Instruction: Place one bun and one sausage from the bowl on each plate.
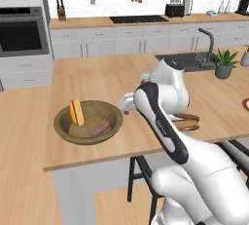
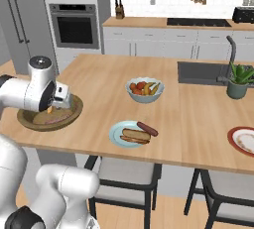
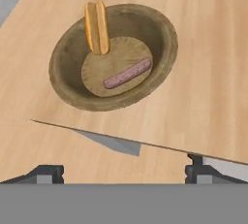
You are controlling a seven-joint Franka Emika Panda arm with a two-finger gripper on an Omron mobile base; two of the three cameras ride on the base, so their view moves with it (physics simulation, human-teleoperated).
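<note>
Two-finger gripper (image 3: 124, 172) hung with jaws wide and empty above the wide brown wooden bowl (image 3: 160, 31), apparently lining up on its yellow-orange bun (image 3: 97, 26) or pinkish-brown sausage (image 3: 127, 73), since the red-rimmed white plate (image 2: 233, 135) lacked both.

In the left base view the arm covers most of the light blue plate (image 1: 190, 123), leaving the tan bun and reddish-brown sausage (image 1: 187, 118) on it largely in sight. The red-rimmed plate (image 1: 246, 104) is cut by the right edge there. In the right base view the arm hides part of the wooden bowl (image 2: 74, 109), and only a bit of its contents can be made out.
</note>
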